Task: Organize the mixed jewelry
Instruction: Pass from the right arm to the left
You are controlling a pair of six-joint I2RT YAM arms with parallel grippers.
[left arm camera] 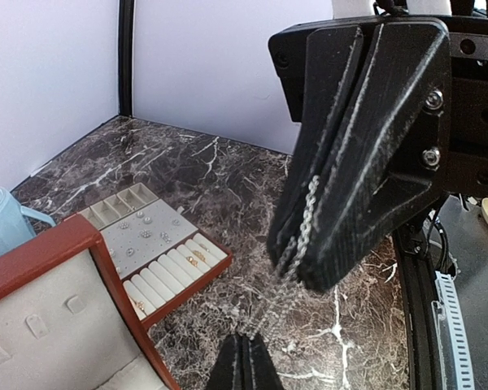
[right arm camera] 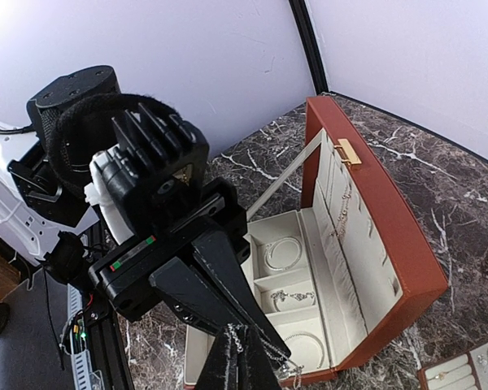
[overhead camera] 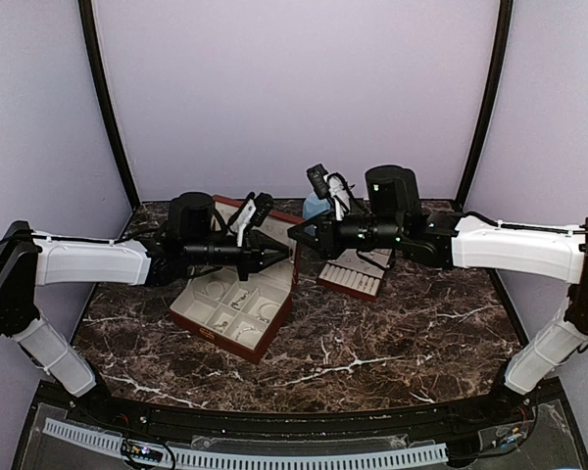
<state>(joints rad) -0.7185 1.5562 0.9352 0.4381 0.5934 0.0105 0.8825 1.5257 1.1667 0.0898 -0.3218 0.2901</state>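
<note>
Shut black tips of the left end effector (left arm camera: 244, 349) sit at the very bottom of the left wrist view, and they pinch the low end of a thin silver chain (left arm camera: 307, 213). Just past them, the right end effector (left arm camera: 297, 272) is shut tight on the same chain, which runs up between its two fingers. Both end effectors meet tip to tip in the air, with the chain running from one to the other. Under the left end effector is the open reddish-brown box (right arm camera: 390, 236) with its cream lining. More jewelry lies in its small spaces: a bracelet hoop (right arm camera: 283, 253) in one, a short chain piece (right arm camera: 291, 297) in the next, and another hoop (right arm camera: 307, 349) in the space closest to the tips. Below and to the side of the right end effector, the cream slotted tray (left arm camera: 114, 207) rests on the dark marble surface (overhead camera: 402, 343), with tiny studs (left arm camera: 146, 233) on it. A blue mug (left arm camera: 0, 223) stands near the tray.
</note>
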